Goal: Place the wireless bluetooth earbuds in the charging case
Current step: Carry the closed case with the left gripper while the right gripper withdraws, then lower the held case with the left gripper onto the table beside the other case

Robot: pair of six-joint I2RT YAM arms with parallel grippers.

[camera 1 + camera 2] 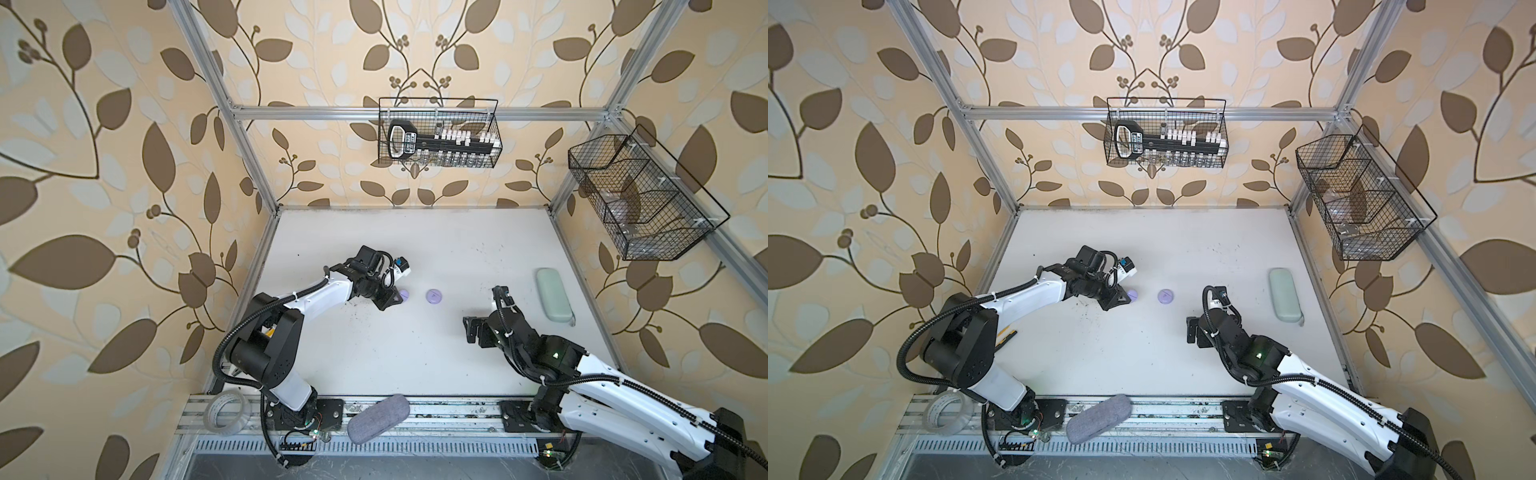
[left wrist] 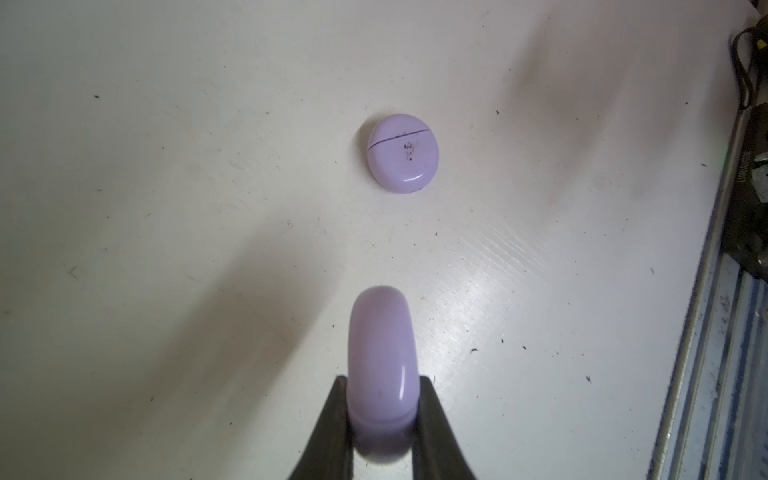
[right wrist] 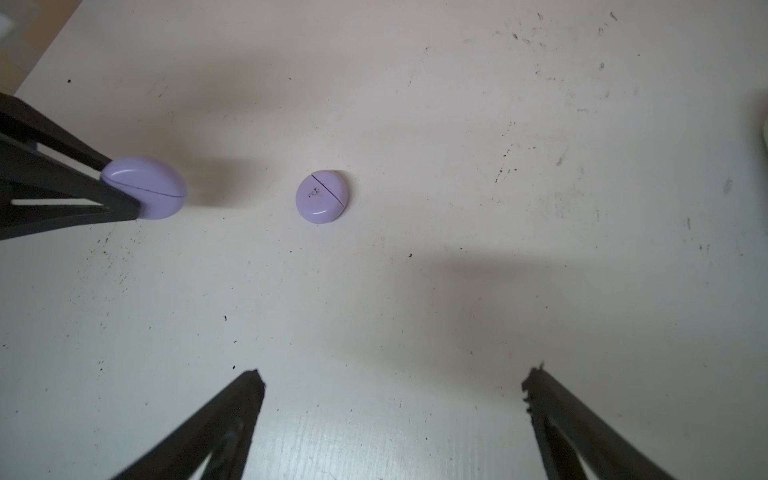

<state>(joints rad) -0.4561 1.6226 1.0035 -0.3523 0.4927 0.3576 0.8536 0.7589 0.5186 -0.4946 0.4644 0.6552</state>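
Note:
Two round lavender charging cases are in view, both with lids closed. My left gripper [image 1: 395, 300] is shut on one charging case [image 2: 382, 340], holding it on edge just above the white table [image 1: 374, 353]; the right wrist view shows this held case [image 3: 145, 187] too. The other charging case [image 1: 434, 295] lies flat a short way to its right and shows as a flat case [image 2: 402, 153] in the left wrist view. My right gripper [image 3: 392, 378] is open with nothing in it, low over the table right of centre. The earbuds are out of view.
A pale green oblong case [image 1: 552, 294] lies near the table's right edge. A grey fabric case [image 1: 378, 419] and a tape roll [image 1: 226, 411] rest on the front rail. Wire baskets [image 1: 438, 133] [image 1: 640, 199] hang on the back and right walls.

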